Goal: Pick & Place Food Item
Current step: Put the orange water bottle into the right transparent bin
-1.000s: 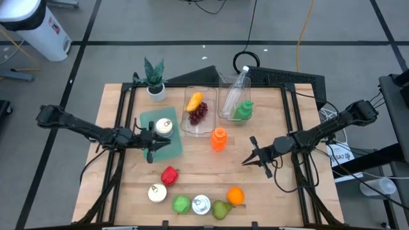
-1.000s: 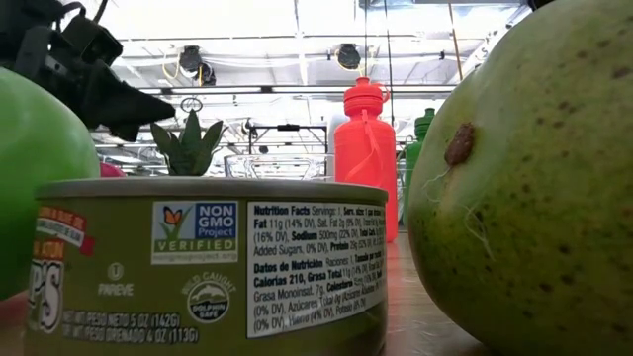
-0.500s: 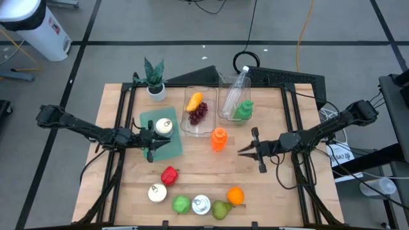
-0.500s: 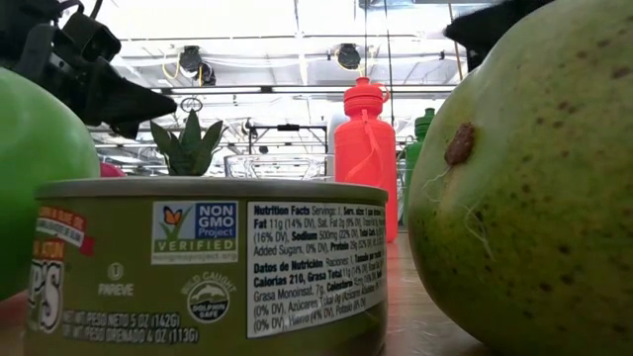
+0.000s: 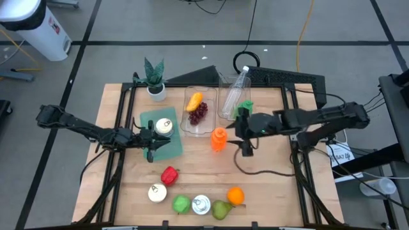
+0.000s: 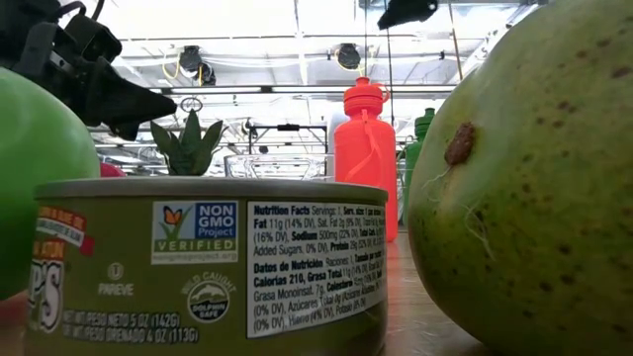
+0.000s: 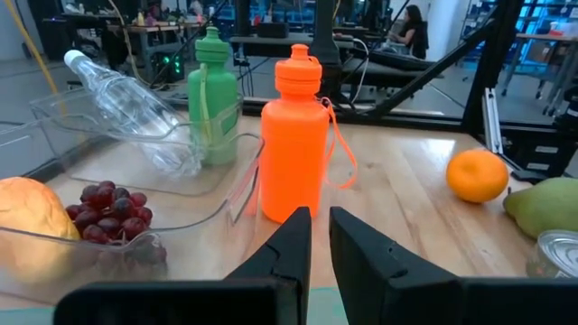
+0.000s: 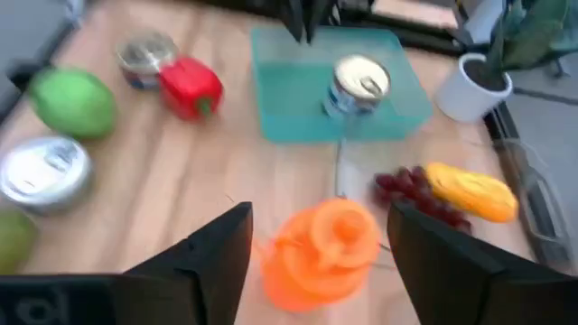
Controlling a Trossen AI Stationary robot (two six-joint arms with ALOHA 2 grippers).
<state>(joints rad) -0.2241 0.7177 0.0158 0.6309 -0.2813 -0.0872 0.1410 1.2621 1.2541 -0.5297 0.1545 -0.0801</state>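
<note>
Swinging in from the table's right side, the right gripper (image 5: 241,133) now hovers with fingers spread, straddling the orange bottle (image 5: 218,138) from above, probably lining up a grasp. Nearest the front edge lie 5 items, among them an orange (image 5: 235,195). Farther back, the left gripper (image 5: 151,142), pressed together, waits over the teal mat (image 5: 167,145).
</note>
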